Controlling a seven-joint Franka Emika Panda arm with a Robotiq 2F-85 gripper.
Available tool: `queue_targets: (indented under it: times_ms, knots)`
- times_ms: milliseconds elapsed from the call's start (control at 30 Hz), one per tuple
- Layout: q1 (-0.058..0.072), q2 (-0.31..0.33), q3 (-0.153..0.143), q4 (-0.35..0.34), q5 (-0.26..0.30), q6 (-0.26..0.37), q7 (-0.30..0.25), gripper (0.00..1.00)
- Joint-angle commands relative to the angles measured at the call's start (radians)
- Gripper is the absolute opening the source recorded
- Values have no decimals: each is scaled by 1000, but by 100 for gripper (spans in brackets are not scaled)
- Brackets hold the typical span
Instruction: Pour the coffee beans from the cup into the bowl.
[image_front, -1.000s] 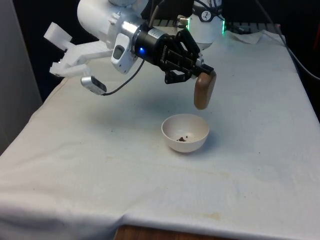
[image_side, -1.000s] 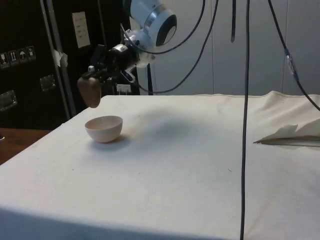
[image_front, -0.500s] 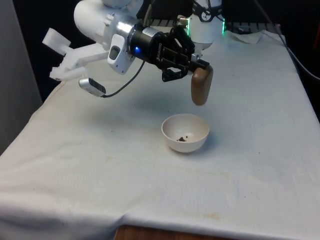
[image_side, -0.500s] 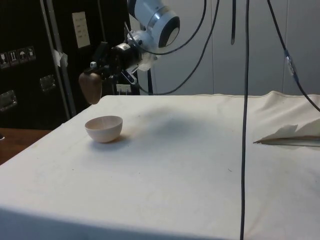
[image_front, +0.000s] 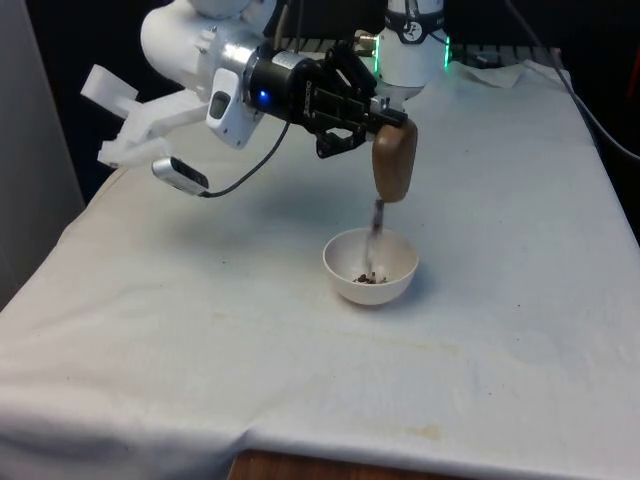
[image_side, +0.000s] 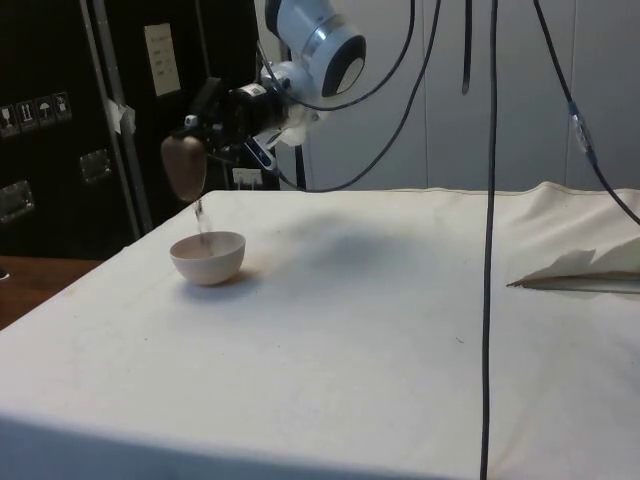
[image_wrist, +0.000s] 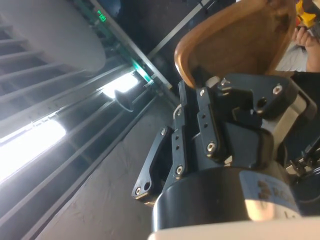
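A brown cup (image_front: 394, 161) hangs tipped mouth-down above a white bowl (image_front: 370, 267), with my gripper (image_front: 378, 118) shut on its upper end. A thin stream of coffee beans (image_front: 375, 235) falls from the cup into the bowl, where a few dark beans (image_front: 364, 277) lie at the bottom. From the side, the cup (image_side: 184, 167) sits directly over the bowl (image_side: 208, 257) with the stream of beans (image_side: 200, 216) between them, and the gripper (image_side: 196, 125) holds it from the robot's side. The wrist view has the cup's wooden wall (image_wrist: 235, 42) clamped beside one finger (image_wrist: 209, 127).
The bowl stands on the white cloth (image_front: 200, 320) near the table's middle. A crumpled fold of cloth (image_side: 585, 270) lies at the side view's right, and black cables (image_side: 492, 200) hang in front of that camera. A person's hand (image_wrist: 305, 37) appears past the cup in the wrist view.
The gripper has risen slightly and tipped the cup further, toward the front view's left. Beans now stream into the bowl; earlier none were falling.
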Motion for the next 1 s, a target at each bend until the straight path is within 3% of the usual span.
queue_targets:
  times_ms: [0,100,133,167,400,433,567,667,700,733,967]
  knots:
    - [-7,6,1,5,8,-13,10,1]
    - [-7,13,-9,5,24,-36,12,1]
    - [-1,9,-13,0,21,-27,2,1]
    - [-8,14,-12,5,28,-42,13,1]
    - [-10,24,-27,5,56,-84,18,1]
    - [-3,21,-32,0,52,-79,7,1]
    - [-12,30,-34,4,73,-107,21,1]
    - [-13,33,-38,4,83,-122,22,1]
    - [-7,31,-42,0,79,-119,12,1]
    - [-13,34,-39,3,86,-126,23,1]
    - [-17,44,-46,3,110,-160,27,1]
